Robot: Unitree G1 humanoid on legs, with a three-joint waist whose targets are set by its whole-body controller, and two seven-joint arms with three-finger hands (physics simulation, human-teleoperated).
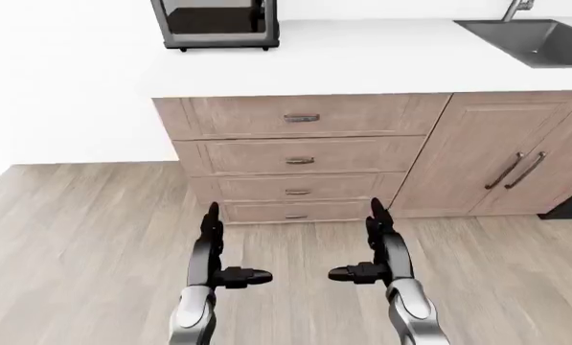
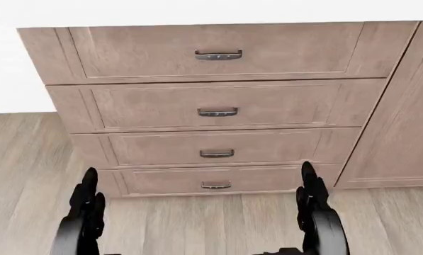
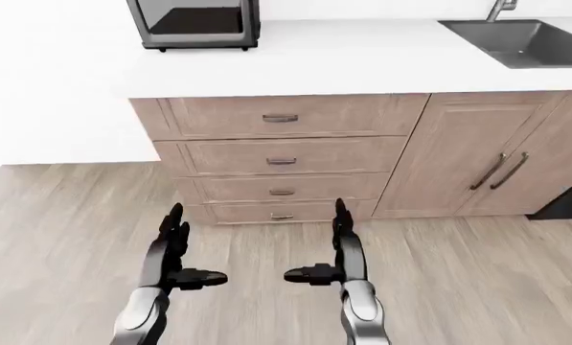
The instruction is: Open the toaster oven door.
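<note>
Both hands low, fingers spread, toaster oven well apart.

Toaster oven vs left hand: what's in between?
Left-eye view: bare white countertop, then the drawer stack, then wood floor separate the toaster oven from the left hand.
</note>
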